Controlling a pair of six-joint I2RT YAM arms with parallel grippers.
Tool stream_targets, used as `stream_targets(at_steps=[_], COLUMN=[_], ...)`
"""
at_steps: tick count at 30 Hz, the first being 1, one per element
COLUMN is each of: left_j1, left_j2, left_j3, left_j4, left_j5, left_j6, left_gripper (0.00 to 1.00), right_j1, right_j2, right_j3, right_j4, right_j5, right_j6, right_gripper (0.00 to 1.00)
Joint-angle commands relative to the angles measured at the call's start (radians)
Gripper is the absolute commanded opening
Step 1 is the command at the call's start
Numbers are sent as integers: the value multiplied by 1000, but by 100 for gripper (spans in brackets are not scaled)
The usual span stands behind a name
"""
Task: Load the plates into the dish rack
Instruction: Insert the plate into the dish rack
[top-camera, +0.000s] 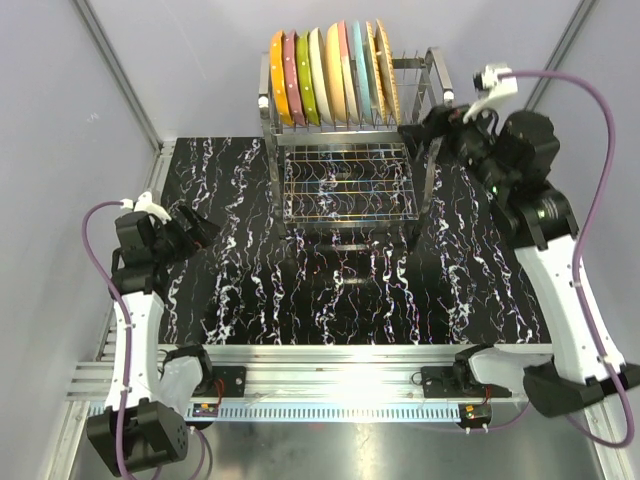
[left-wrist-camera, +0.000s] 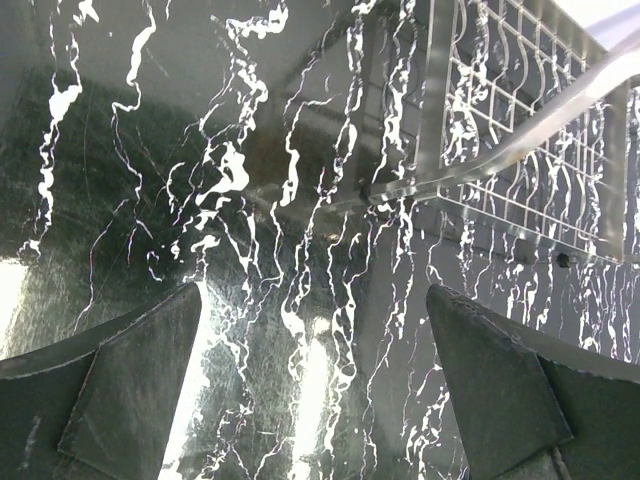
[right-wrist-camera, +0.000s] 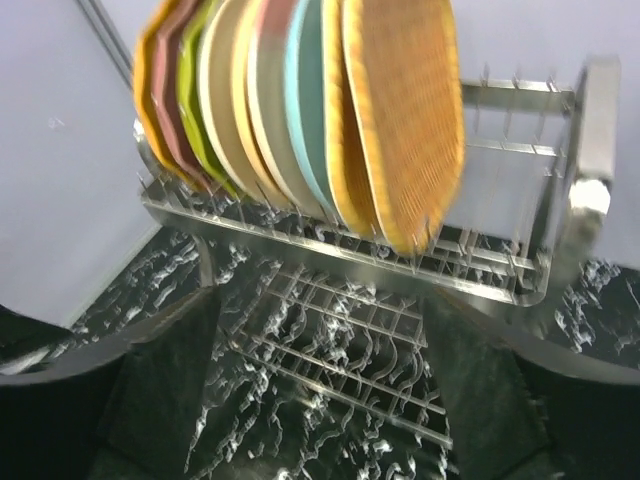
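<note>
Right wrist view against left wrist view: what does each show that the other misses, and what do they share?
Only the right wrist: the plates standing on edge in the upper tier of the dish rack, with a tan woven-look plate nearest the camera. Only the left wrist: a broad bare stretch of the black marbled table, with the left gripper open over it, holding nothing. Both: the rack's wire grid shelf and the marbled table.

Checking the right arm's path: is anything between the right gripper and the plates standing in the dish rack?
Nothing visible. The right gripper hangs open by the right end of the dish rack. Its wrist view looks straight at the tan basket-weave plate, the nearest of the plates, with only open air between.
</note>
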Motion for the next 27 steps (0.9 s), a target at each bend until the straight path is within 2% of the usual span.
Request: stream_targets(at_steps=[1,2,4,9,12,21,27], left_j1=[-4,-4,-4,-9,-21,-121,-175], left_j2=[-52,-61,-79,-112,-141,-191,-222], left_j3=[0,-1,-5,-3,-6,-9,-9], left_j4=[41,43,46,43,49,54,43], left_j5=[5,2,0,-4,2,-7,-58], left_j6=[14,12,14,17,22,35,39], left_gripper=[99,99,99,99,99,99,99], right_j1=[3,3,1,1,0,-2,-2], right_j2=[-116,-186,-248,-389,-446,-552,-508], right_j3=[-201,-263,-422,-697,-810,-983,-937], right_j4=[-10,10,47,24,-3,-16,-61], right_j5=[103,117,168,280,338,401,522], right_j6=[58,78,96,193,254,352,443], right_gripper=[92,99,100,100,100,100,100])
